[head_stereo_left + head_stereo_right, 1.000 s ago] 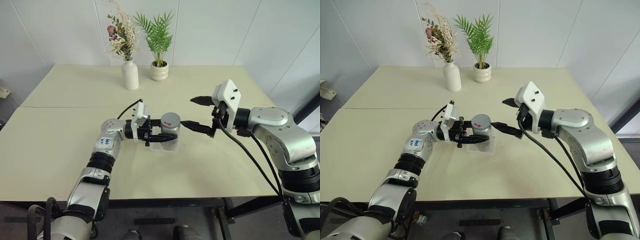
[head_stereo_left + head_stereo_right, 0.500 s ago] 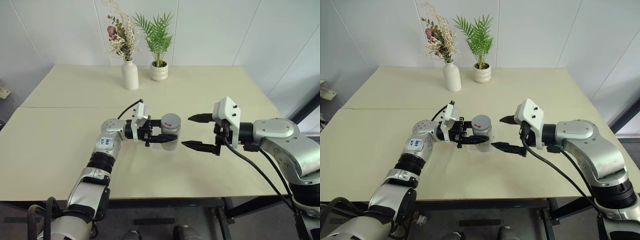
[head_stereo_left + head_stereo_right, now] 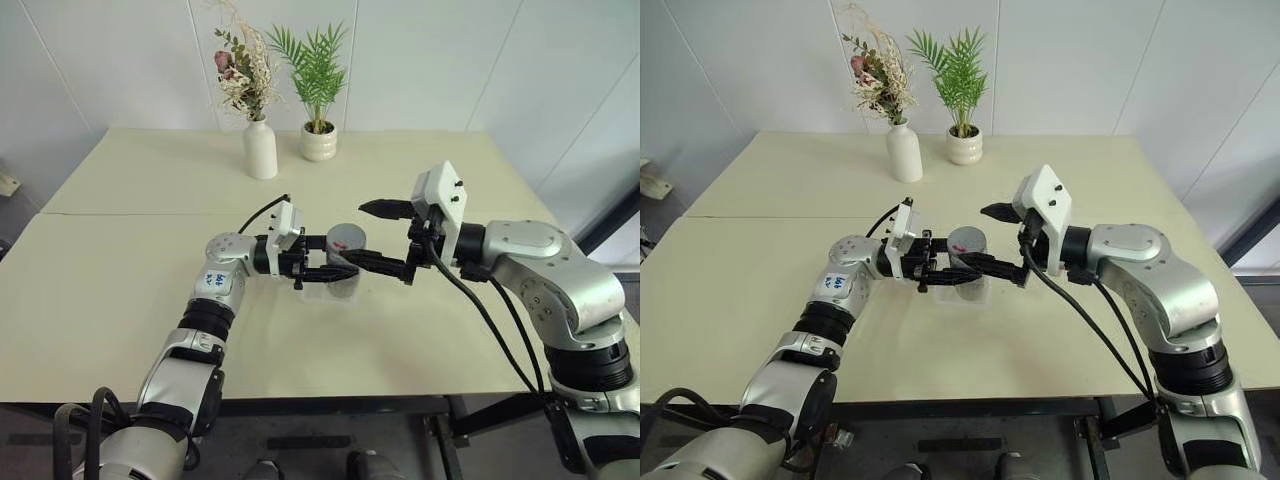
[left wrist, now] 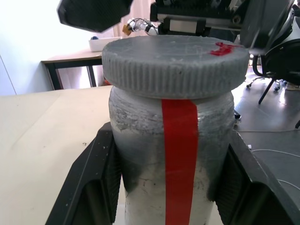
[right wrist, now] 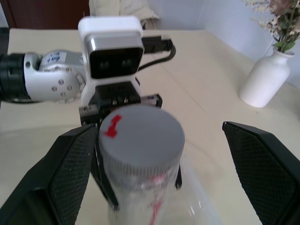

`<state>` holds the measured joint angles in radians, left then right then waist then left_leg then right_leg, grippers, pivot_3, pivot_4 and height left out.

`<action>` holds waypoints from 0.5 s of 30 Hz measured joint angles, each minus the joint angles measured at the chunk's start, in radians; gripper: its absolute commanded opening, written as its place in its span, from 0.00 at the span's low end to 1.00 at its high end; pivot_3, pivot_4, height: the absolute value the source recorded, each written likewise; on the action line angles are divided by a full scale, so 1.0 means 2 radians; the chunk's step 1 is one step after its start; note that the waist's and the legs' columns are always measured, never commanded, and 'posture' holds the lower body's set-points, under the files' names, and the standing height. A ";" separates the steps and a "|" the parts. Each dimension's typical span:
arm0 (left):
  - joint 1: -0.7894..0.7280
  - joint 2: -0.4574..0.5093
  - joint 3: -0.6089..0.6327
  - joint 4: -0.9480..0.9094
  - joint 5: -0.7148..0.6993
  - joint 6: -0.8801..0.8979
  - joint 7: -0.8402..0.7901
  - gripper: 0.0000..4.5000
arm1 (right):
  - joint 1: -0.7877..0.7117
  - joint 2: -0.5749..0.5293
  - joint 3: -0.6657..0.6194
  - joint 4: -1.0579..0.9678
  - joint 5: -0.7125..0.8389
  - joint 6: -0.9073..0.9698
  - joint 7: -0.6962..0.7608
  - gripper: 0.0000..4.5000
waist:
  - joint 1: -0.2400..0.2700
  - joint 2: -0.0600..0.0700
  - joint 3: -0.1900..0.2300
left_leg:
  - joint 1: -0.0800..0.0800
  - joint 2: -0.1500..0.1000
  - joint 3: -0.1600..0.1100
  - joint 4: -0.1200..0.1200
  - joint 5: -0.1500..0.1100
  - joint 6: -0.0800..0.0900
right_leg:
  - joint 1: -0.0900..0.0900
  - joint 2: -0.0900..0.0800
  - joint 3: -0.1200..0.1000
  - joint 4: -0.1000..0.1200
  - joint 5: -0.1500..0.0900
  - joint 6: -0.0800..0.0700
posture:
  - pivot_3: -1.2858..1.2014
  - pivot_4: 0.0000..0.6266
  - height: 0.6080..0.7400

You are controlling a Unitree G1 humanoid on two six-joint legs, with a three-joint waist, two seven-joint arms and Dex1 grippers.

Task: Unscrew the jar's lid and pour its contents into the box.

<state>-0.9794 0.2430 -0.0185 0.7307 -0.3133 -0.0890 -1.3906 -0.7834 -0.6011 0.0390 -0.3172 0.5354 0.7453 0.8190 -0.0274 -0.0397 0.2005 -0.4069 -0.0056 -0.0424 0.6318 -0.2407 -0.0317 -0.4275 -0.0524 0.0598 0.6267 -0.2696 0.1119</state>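
Silvery-grey and red-striped, the jar (image 4: 173, 154) stands upright, long axis vertical, lid (image 4: 174, 60) on top. My left gripper (image 3: 322, 267) is clamped round its body, holding it just above the clear box (image 3: 965, 292) near the middle of the table (image 3: 120, 270). My right gripper (image 5: 154, 164) is spread wide, one finger on either side of the lid, not touching. The left wrist view gives me the stripe running straight down the side; the right wrist view gives the lid's red arrow and the white vase (image 5: 265, 79). Half a second ago my right gripper was short of the jar; now it brackets the lid.
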 measured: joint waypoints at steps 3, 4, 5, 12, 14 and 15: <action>-0.001 -0.001 0.000 0.008 0.000 -0.003 0.000 0.48 | -0.008 0.017 0.006 0.008 0.000 0.000 -0.004 1.00 | 0.000 0.000 0.000 | 0.000 0.000 0.000 0.000 0.000 0.000 | 0.000 0.000 0.000 0.000 0.000 0.000 | 0.52 0.24 1.00; -0.002 -0.002 0.000 0.011 0.000 -0.004 0.000 0.48 | -0.009 0.020 0.010 0.011 0.000 0.000 -0.005 1.00 | 0.000 0.000 0.000 | 0.000 0.000 0.000 0.000 0.000 0.000 | 0.000 0.000 0.000 0.000 0.000 0.000 | 0.52 0.24 1.00; -0.002 -0.002 0.000 0.012 0.000 -0.005 0.000 0.48 | -0.011 0.023 0.012 0.014 0.000 0.000 -0.005 1.00 | 0.000 0.000 0.000 | 0.000 0.000 0.000 0.000 0.000 0.000 | 0.000 0.000 0.000 0.000 0.000 0.000 | 0.52 0.24 1.00; -0.003 -0.002 0.000 0.015 0.000 -0.007 0.000 0.48 | -0.012 0.029 0.017 0.022 0.000 0.000 -0.003 1.00 | 0.000 0.000 0.000 | 0.000 0.000 0.000 0.000 0.000 0.000 | 0.000 0.000 0.000 0.000 0.000 0.000 | 0.52 0.24 1.00; -0.004 -0.002 0.000 0.015 0.000 -0.008 0.000 0.48 | -0.012 0.031 0.017 0.023 -0.001 0.000 -0.003 1.00 | 0.000 0.000 0.000 | 0.000 0.000 0.000 0.000 0.000 0.000 | 0.000 0.000 0.000 0.000 0.000 0.000 | 0.52 0.24 1.00; -0.004 -0.002 0.000 0.015 0.000 -0.008 0.000 0.48 | -0.012 0.032 0.018 0.023 -0.001 0.000 -0.003 1.00 | 0.000 0.000 0.000 | 0.000 0.000 0.000 0.000 0.000 0.000 | 0.000 0.000 0.000 0.000 0.000 0.000 | 0.52 0.24 1.00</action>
<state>-0.9879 0.2390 -0.0179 0.7600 -0.3128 -0.1054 -1.3907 -0.8068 -0.5373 0.0757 -0.2710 0.5340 0.7454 0.8123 -0.0275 -0.0397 0.2005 -0.4069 -0.0055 -0.0424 0.6320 -0.2407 -0.0317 -0.4276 -0.0521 0.0599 0.6274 -0.2696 0.1118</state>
